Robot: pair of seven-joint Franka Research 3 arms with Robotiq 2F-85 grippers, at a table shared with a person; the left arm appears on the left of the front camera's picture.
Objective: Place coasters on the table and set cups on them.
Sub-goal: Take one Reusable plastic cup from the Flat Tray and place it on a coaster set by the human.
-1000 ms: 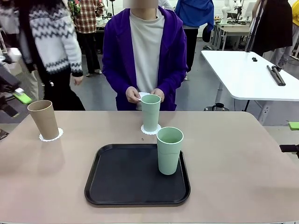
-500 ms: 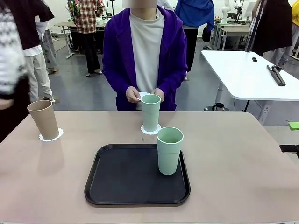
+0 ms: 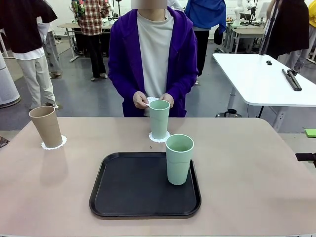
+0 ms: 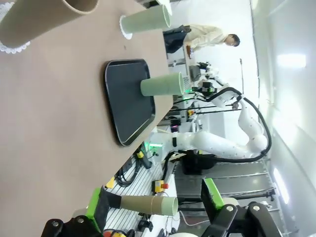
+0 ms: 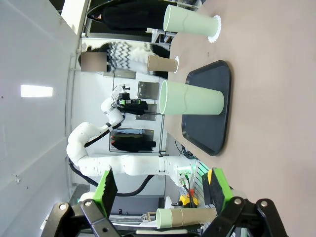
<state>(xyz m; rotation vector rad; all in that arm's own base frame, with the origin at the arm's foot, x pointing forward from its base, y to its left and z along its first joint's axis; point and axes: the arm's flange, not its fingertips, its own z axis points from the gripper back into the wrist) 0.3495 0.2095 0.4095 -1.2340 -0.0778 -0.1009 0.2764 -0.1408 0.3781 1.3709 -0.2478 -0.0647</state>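
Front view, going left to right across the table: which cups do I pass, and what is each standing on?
First the tan cup on its coaster → far mint cup on a second coaster → near mint cup on the tray.

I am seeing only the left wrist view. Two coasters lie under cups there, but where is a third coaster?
Observer: In the front view the person's hands hold a small white piece, apparently a coaster, just behind the far green cup.
Operator: And the right end effector, is it free?
Observer: The right wrist view shows the right end effector open, with its fingers apart and gripping nothing.
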